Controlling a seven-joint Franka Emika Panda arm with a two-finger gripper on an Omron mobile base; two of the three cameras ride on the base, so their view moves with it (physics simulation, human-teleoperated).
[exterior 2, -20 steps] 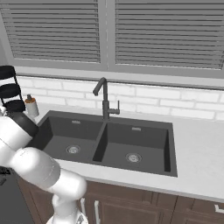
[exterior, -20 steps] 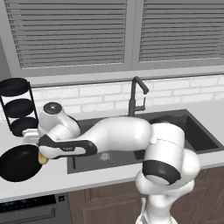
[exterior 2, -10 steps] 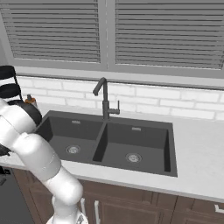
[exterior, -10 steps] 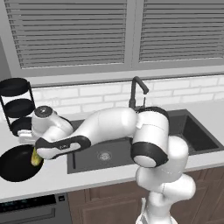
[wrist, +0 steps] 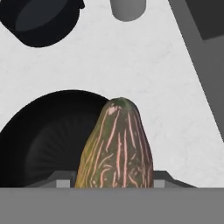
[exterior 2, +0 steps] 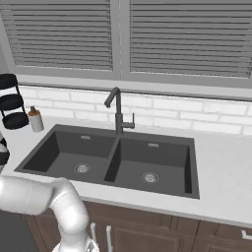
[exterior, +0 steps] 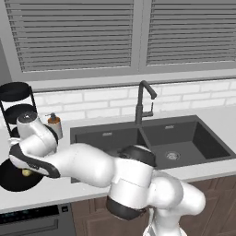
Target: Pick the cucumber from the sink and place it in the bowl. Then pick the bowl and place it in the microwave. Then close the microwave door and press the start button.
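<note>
Bowl: cut by left edge, partly behind arm. Cucumber: base hidden. Rack: cut by left edge.

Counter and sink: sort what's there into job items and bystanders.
Job items:
- cucumber, held in the end effector
- black bowl, below the cucumber

Bystanders:
- sink
- tap
- soap bottle
- black tiered rack
- window blinds
</note>
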